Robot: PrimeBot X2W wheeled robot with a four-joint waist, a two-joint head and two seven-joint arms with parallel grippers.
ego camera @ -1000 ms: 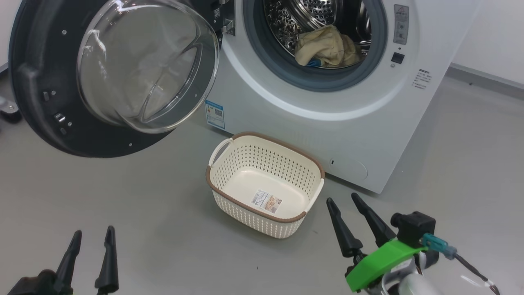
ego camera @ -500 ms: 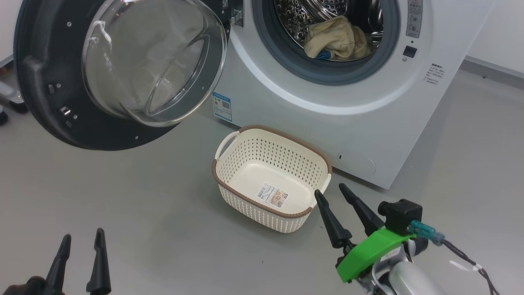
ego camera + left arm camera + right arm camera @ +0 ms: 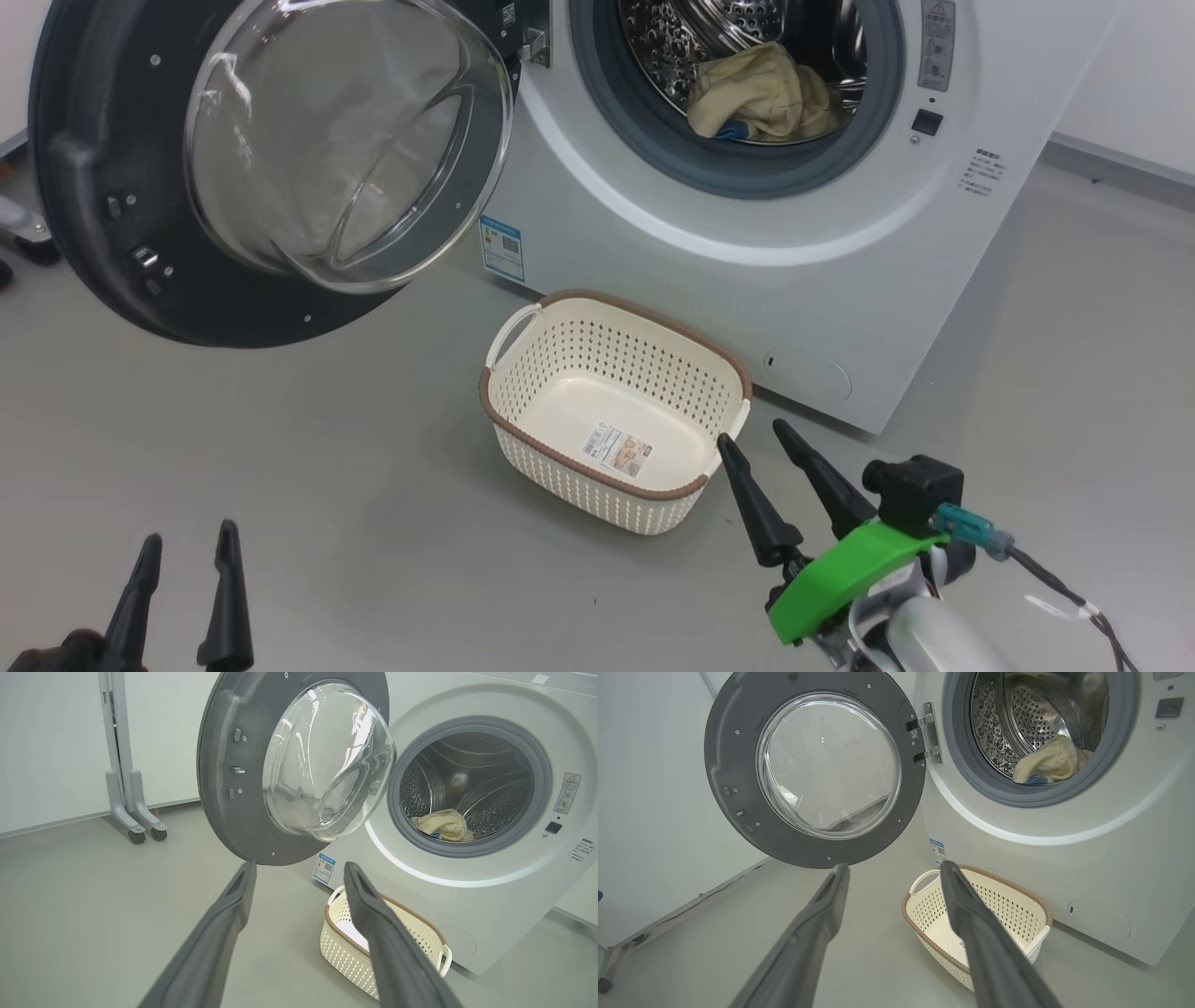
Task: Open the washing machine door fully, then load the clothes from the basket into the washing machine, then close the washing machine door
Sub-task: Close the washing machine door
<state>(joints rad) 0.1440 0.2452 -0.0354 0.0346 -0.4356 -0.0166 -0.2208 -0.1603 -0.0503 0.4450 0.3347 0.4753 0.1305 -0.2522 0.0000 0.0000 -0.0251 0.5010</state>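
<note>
The washing machine stands with its door swung wide open to the left, its glass bowl bulging toward me. The cream-yellow clothes lie inside the steel drum, as the left wrist view and right wrist view show too. The basket sits on the floor in front of the machine with only a label on its bottom. My left gripper is open at the lower left. My right gripper is open beside the basket's near right corner. Neither holds anything.
Grey floor spreads around the basket and to the left. A wheeled stand leg stands by the wall behind the open door. A wall skirting runs at the far right.
The camera has shifted, sliding the whole scene slightly right and up. My right gripper now sits closer to the basket's corner. The clothes, basket and door keep their places.
</note>
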